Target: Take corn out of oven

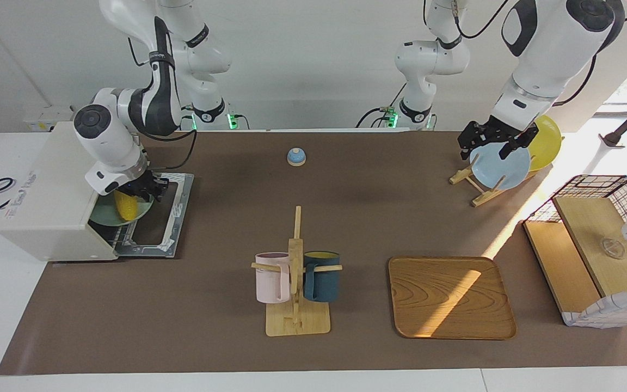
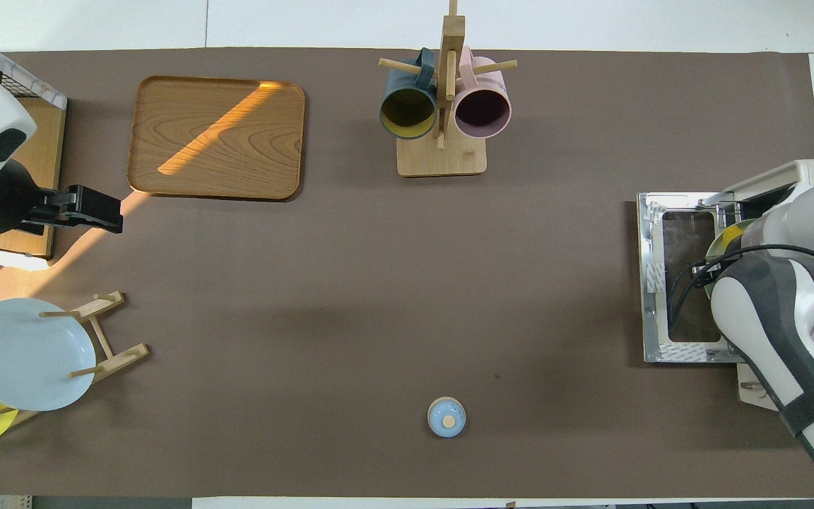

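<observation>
The off-white oven point(image 1: 47, 190) stands at the right arm's end of the table with its glass door point(image 1: 157, 218) dropped open. It also shows in the overhead view point(image 2: 795, 178). The yellow corn point(image 1: 126, 207) lies on a green plate point(image 1: 108, 216) in the oven's mouth, on the wire rack. A sliver of the corn point(image 2: 733, 231) shows in the overhead view beside the arm. My right gripper point(image 1: 142, 191) is down at the corn's upper end, right over it. My left gripper point(image 1: 489, 146) hangs open and empty over the table between the plate rack and the wooden tray and waits.
A plate rack point(image 1: 482, 188) with a light-blue plate point(image 1: 501, 166) and a yellow plate point(image 1: 546, 142) stands at the left arm's end. There is also a wooden tray point(image 1: 449, 296), a mug stand point(image 1: 297, 283) with two mugs, a small blue bell point(image 1: 296, 157) and a wire basket shelf point(image 1: 599, 256).
</observation>
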Controlling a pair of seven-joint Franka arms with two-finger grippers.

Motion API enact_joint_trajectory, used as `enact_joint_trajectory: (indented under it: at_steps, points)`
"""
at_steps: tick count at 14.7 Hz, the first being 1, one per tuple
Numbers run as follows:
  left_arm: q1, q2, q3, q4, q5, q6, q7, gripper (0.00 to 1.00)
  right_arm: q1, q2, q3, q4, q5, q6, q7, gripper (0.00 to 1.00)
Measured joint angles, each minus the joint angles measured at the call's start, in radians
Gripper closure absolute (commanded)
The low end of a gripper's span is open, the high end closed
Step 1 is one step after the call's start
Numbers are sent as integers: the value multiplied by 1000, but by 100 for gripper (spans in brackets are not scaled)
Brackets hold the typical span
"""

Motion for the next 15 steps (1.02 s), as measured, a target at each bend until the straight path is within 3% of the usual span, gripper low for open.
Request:
enact_joint_trajectory:
  at_steps: [4,8,11,15]
  points:
    - [0,0,0,0,0,0,0,0,10,-22,9,-3,-17,-1,-3,100]
    - [0,0,0,0,0,0,0,0,123,-22,15,29,-17,-34,14,100]
    - [0,0,0,0,0,0,0,0,259,10,19,140,-16,-144,166,100]
    - [0,0,0,0,0,0,0,0,433,113,23,304,-13,-214,376,100]
